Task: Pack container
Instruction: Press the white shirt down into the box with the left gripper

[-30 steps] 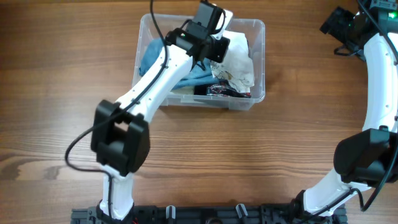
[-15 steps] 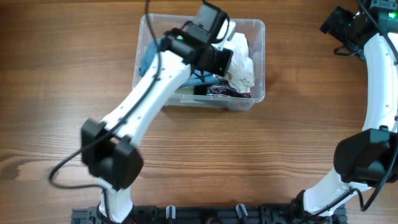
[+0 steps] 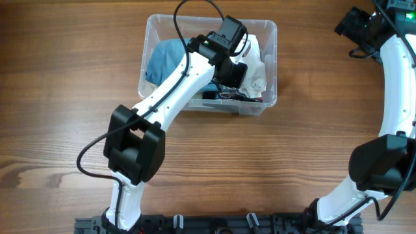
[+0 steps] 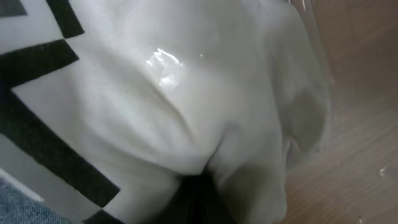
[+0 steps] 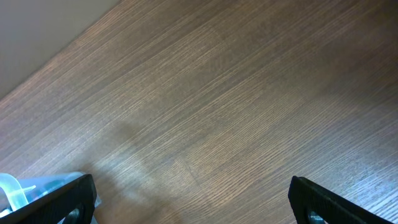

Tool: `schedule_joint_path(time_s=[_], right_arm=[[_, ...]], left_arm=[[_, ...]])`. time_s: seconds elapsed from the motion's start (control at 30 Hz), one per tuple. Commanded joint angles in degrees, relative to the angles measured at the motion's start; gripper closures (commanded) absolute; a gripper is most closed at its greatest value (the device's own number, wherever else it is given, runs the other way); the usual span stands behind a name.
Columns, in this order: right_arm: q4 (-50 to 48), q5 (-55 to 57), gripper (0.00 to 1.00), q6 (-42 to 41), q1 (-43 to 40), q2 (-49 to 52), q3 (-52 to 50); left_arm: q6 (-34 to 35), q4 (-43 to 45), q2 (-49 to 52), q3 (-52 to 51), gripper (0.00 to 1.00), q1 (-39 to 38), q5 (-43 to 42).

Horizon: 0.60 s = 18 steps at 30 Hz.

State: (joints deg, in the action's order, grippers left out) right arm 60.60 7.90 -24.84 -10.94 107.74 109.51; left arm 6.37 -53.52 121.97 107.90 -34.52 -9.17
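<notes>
The container (image 3: 273, 71), a clear bin, is set at the far middle of the table (image 3: 292, 149), and a blue cloth (image 3: 166, 55) is seen on its left side and a white bundle (image 4: 186, 112) with a glossy patch on its right. The left gripper (image 3: 233, 65) is lowered into the right side with its jaws closed together against the white bundle, seemingly so that the contents are pressed below the rim; whether any of it is pinched cannot be told. The right gripper (image 5: 193, 199) is held wide apart and empty over bare wood well off to the right, presumably so that the working arm is left unobstructed.
</notes>
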Motion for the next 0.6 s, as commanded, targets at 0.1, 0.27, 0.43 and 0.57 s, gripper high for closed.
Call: schedule_joint_path(time_s=[0.1, 0.27, 0.43, 0.57], right_arm=[[-0.2, -0.3, 0.00, -0.8, 0.2, 0.7, -0.4], [-0.2, -0.3, 0.00, -0.8, 0.2, 0.7, -0.4], [-0.2, -0.3, 0.00, -0.8, 0.2, 0.7, -0.4], [-0.2, -0.3, 0.00, -0.8, 0.2, 0.7, -0.4]], left_arm=[[0.3, 9.5, -9.6, -0.2, 0.96, 2.2, 12.3], [0.3, 19.6, -10.8, -0.2, 0.96, 3.6, 12.2], [0.6, 19.6, -6.3, -0.3, 0.96, 3.8, 10.2], [0.6, 19.4, -2.1, -0.3, 0.96, 3.7, 4.8]])
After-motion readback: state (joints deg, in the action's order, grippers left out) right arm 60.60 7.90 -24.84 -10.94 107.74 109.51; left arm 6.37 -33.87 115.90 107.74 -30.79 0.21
